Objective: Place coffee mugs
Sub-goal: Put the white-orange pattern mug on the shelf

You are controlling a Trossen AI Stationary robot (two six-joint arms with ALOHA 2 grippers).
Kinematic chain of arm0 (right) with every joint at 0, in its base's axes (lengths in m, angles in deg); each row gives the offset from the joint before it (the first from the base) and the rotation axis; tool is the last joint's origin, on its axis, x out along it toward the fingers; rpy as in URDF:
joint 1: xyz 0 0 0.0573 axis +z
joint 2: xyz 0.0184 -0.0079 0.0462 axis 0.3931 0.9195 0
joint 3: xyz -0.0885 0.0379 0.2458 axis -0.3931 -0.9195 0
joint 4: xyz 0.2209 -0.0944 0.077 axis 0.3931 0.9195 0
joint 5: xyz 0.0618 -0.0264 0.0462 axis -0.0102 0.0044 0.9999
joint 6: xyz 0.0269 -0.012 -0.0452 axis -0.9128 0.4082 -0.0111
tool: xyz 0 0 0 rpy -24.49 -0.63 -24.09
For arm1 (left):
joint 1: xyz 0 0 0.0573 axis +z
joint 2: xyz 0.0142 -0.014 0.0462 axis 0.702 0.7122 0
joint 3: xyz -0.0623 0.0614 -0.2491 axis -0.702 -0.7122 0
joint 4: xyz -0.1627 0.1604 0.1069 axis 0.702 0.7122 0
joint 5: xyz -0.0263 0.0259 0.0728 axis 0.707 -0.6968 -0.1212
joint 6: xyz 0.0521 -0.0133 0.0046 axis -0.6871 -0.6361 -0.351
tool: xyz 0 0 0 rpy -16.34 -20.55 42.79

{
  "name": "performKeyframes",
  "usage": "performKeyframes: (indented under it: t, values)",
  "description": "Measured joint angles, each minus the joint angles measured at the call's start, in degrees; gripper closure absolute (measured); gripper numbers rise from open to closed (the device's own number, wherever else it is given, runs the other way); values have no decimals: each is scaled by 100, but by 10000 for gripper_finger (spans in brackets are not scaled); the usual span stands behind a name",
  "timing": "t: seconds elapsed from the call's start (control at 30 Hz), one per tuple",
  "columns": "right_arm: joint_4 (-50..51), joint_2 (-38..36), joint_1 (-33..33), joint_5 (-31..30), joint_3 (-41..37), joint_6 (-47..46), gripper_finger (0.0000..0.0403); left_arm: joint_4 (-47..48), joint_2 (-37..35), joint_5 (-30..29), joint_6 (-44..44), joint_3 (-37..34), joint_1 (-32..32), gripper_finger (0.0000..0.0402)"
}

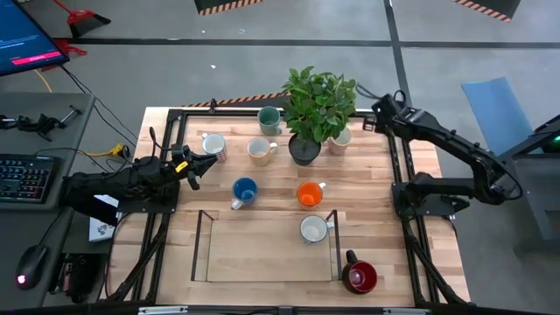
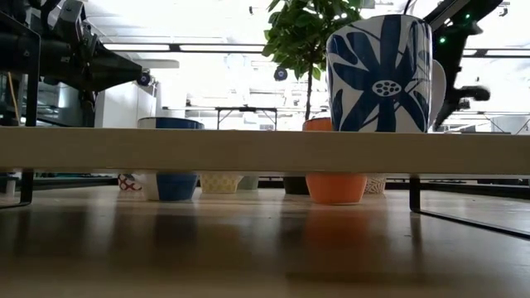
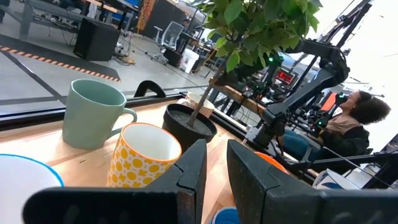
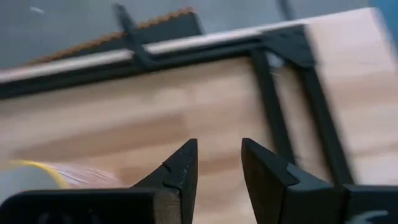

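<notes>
High view: eight mugs scattered across the table [image 1: 262,254]. A teal mug [image 1: 269,120], a patterned white mug [image 1: 213,144], a cream mug [image 1: 259,150] and another cream mug [image 1: 339,140] sit in the upper middle around the potted plant [image 1: 313,109]; a blue mug [image 1: 244,190] and an orange mug [image 1: 310,193] sit at centre; a white mug [image 1: 313,229] is inside the dark frame outline [image 1: 201,247], probably the placing zone; a dark red mug [image 1: 360,276] is at lower right. The left gripper [image 1: 199,164] hovers left of centre, the right gripper [image 1: 378,111] at upper right by the plant. Low view: a blue-flowered white mug [image 2: 379,74] looms upper right, raised on a rail. Left wrist view: fingers [image 3: 193,171] slightly parted, empty; a yellow-dotted mug [image 3: 143,155] just ahead. Right wrist view: fingers [image 4: 180,168] parted, empty, over bare wood.
</notes>
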Motion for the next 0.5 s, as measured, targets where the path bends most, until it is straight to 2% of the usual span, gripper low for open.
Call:
performKeyframes:
  t: [0.27, 0.5]
  values:
    - [-1507, 666, -113, 1249, 2, 235, 300, 0, -1, 0, 0, 0, -1, 348]
    - [-1426, 1357, 133, 1569, 424, 493, 300, 0, 0, 0, 0, -2, -1, 348]
